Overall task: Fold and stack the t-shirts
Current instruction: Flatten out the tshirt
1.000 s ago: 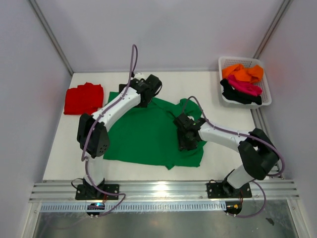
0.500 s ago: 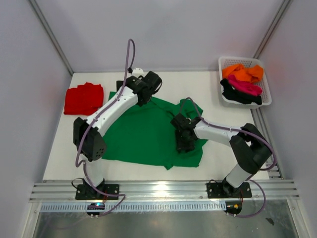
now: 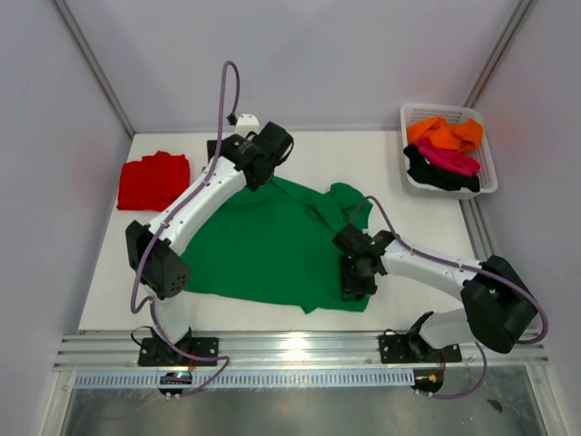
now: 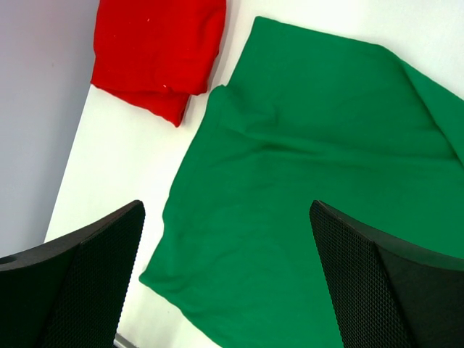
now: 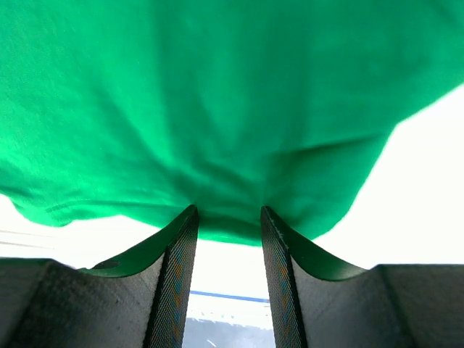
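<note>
The bright green t-shirt [image 3: 259,245] lies spread flat but rumpled, and the right gripper [image 5: 229,214] is part open over its near right hem. The left gripper [image 4: 226,210] hangs over the far edge with its jaws wide apart.

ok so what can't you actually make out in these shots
- right gripper: right wrist view, the green t-shirt crowds its fingertips, a touch cannot be confirmed; top view, its own wrist hides them
- green t-shirt's far-left edge: top view, under the left arm
- basket: top view, black shirt partly under the magenta shirt, too heaped to count
</note>
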`<state>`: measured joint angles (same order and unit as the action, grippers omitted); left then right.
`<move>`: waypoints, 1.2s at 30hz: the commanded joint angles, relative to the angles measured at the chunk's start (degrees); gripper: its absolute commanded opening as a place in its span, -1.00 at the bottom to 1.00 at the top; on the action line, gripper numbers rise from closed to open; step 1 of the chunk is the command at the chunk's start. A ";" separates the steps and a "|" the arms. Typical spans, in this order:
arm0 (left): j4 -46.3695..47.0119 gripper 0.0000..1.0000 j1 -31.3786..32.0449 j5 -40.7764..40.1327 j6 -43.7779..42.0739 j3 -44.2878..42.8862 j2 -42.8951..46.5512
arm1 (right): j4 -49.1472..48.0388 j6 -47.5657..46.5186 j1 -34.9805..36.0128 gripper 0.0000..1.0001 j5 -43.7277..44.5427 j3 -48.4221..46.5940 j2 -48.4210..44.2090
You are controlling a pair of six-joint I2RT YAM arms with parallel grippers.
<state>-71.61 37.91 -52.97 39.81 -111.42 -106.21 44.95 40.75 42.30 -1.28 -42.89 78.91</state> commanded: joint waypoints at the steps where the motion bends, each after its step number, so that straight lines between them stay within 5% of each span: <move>1: -0.37 0.96 -0.03 -2.31 0.00 -1.52 1.45 | 2.77 1.96 0.41 -0.11 -0.05 0.53 -3.50; 11: -1.07 0.96 -0.03 -1.96 1.67 -0.47 1.71 | -3.19 -4.01 1.11 -0.10 13.31 -10.89 -13.70; 19: -2.12 0.96 -0.03 -1.52 2.90 -1.17 1.89 | -8.90 -6.47 1.11 -0.10 10.34 -11.43 0.53; 36: -3.44 0.96 -0.03 -1.79 3.78 -1.35 2.59 | -11.99 -5.24 1.11 -0.10 8.05 -7.12 8.70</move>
<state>-74.50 37.91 -53.01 41.80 -111.42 -106.21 33.61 35.48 43.07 7.27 -50.85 85.73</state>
